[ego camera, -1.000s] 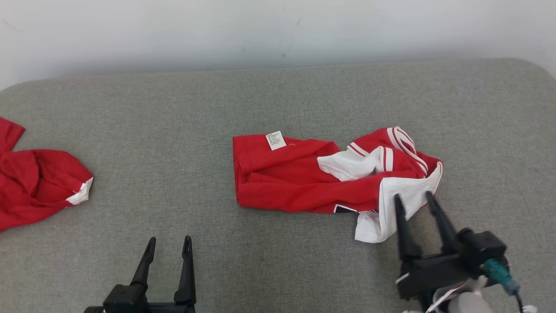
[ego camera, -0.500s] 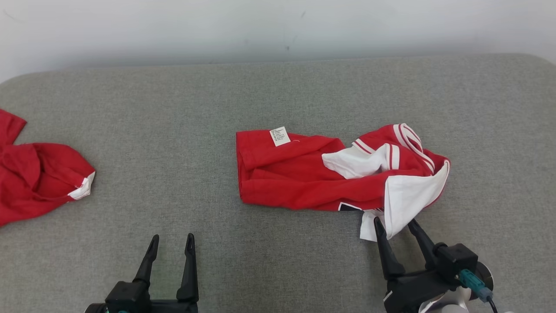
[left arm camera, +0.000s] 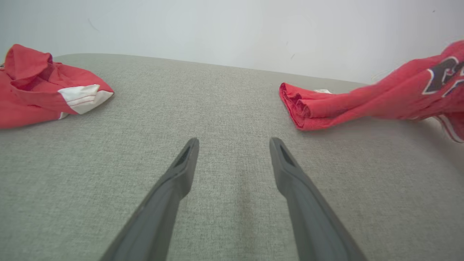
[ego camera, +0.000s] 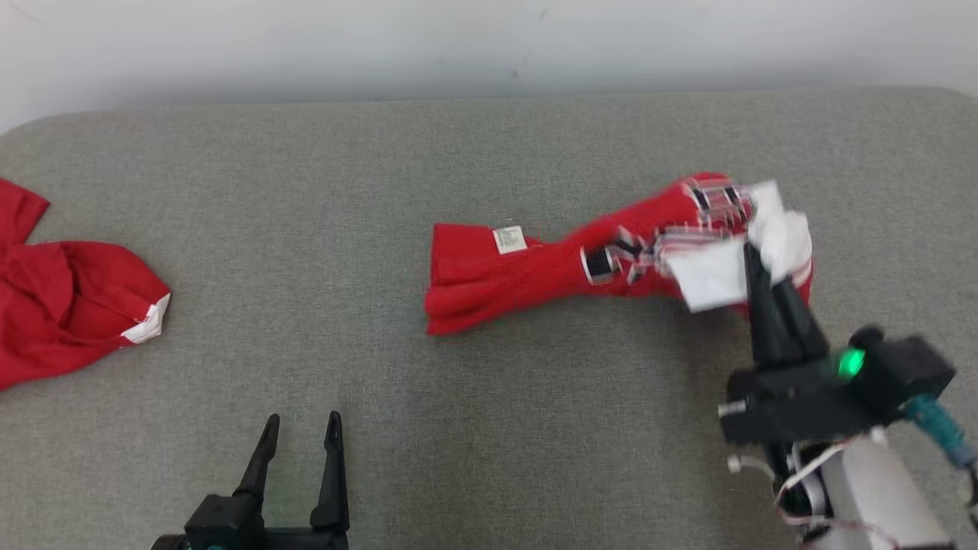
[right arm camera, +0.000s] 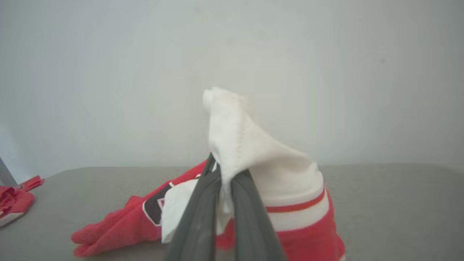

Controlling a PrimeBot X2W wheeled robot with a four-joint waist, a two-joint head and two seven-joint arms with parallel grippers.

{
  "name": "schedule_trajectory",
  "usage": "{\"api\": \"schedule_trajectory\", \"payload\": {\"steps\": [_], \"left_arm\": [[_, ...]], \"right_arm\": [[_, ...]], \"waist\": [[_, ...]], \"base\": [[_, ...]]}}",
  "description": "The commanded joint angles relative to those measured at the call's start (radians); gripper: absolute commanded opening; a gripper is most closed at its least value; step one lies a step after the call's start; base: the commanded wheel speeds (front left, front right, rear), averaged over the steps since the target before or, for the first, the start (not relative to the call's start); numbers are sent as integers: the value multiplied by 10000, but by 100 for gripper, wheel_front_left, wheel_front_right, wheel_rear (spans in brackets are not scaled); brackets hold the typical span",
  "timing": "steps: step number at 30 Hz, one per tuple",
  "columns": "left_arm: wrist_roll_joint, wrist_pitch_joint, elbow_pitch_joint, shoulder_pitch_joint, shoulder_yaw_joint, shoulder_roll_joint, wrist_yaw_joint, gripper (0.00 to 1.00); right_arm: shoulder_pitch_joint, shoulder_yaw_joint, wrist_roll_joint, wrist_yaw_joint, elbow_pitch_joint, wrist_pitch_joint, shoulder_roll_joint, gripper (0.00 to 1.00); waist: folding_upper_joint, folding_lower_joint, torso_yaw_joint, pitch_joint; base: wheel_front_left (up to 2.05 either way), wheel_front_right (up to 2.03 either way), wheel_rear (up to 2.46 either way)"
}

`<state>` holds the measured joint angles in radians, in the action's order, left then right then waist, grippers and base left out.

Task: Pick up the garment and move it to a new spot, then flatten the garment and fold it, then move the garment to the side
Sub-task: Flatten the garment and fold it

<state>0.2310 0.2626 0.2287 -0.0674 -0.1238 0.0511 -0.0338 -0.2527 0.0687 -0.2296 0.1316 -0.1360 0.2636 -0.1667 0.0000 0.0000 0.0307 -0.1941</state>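
A second ago the right gripper stood with its fingers spread over the white edge of the red-and-white jersey, which lay crumpled flat on the grey padded surface. Now its two dark fingers are pressed together on a fold of that white fabric, and the jersey's right end has been hauled up off the padding. The right wrist view shows the white cloth bunched over the fingertips. The body has drawn out into a long red twist, blurred with motion. Its left end, with the care label, still lies on the surface near the middle. This looks like the pick-up starting, so the move to a new spot can follow once the trailing end clears. The right arm's pale forearm rises from the lower right corner, with the fingers pointing up the head view and leaning slightly left. The left gripper sits low at the lower left with its fingers apart over bare padding, holding nothing, well apart from the jersey and from the second red garment at the far left
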Motion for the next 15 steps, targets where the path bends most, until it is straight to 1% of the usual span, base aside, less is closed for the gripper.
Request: {"api": "schedule_trajectory", "payload": {"steps": [1,4,7,11,14,15], "left_arm": [[42,34,29,-85,-22,-11,12,100],[52,34,94,-189,-67,-10,-30,100],[60,34,178,-176,-145,-10,-52,100],[21,34,202,-101,-150,-10,-63,100],[-15,34,245,60,-110,-10,-54,100],[-15,34,245,60,-110,-10,-54,100]], "right_arm": [[-411,191,-133,-18,340,10,-168,0],[-1374,958,-472,-18,1016,10,-618,0],[-2445,1755,-782,-18,1156,8,-979,0],[-3924,2753,-1218,-18,1098,10,-1170,0],[-4909,3385,-1457,-18,923,8,-1044,0],[-4909,3385,-1457,-18,923,8,-1044,0]], "waist": [[0,0,-47,9],[0,0,-72,88],[0,0,-24,201],[0,0,126,311],[0,0,229,367],[0,0,229,367]], "base": [[0,0,0],[0,0,0],[0,0,0],[0,0,0],[0,0,0],[0,0,0]]}}
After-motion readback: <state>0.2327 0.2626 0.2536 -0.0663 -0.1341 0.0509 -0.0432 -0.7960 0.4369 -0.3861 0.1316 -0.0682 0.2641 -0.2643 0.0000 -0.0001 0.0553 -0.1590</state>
